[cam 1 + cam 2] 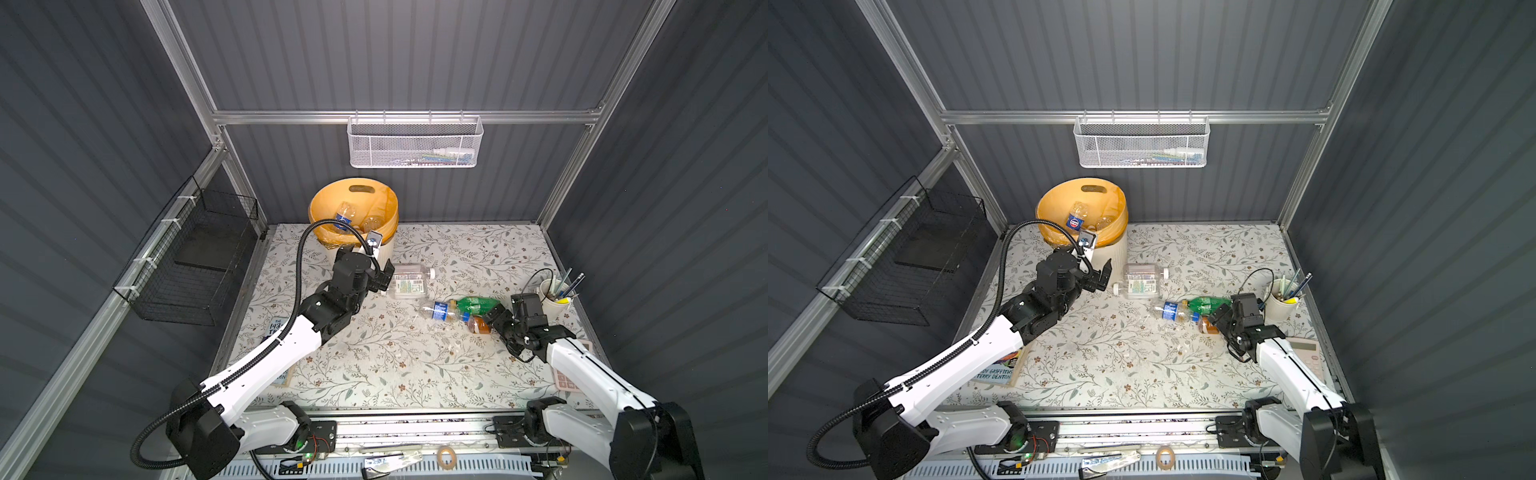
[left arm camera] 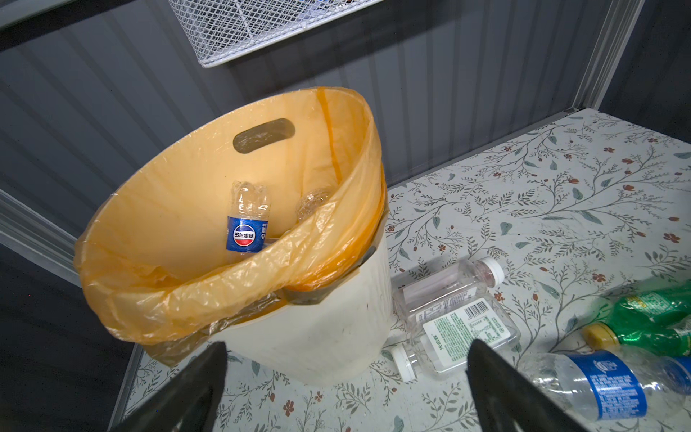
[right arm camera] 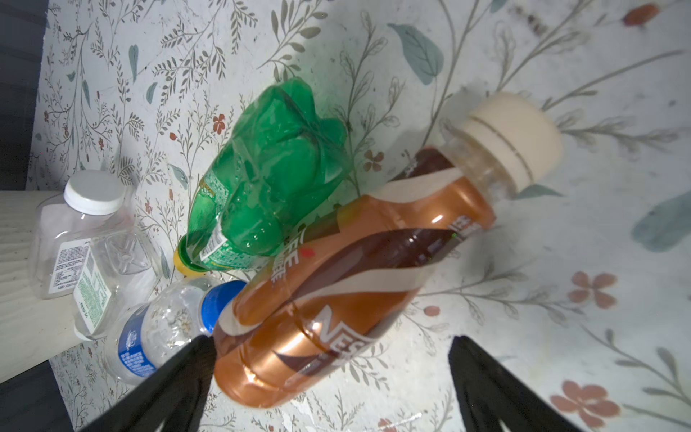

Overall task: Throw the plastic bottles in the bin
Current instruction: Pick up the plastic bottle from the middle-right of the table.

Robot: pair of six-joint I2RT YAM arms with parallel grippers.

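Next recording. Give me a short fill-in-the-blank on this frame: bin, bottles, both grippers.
1. The bin is lined with an ____ bag.
2. The green bottle has a ____ cap.
3. The right gripper, jaws ____, is at the brown bottle.
4. The open left gripper holds ____.

Missing words: orange; yellow; open; nothing.

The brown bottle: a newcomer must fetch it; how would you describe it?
On the flowered table, find the white pen cup at the right edge. Three bottles lie beside it; the brown bottle, nearest the right hand, has a copper wrap and cream cap, unlike the green bottle and blue-labelled bottle.
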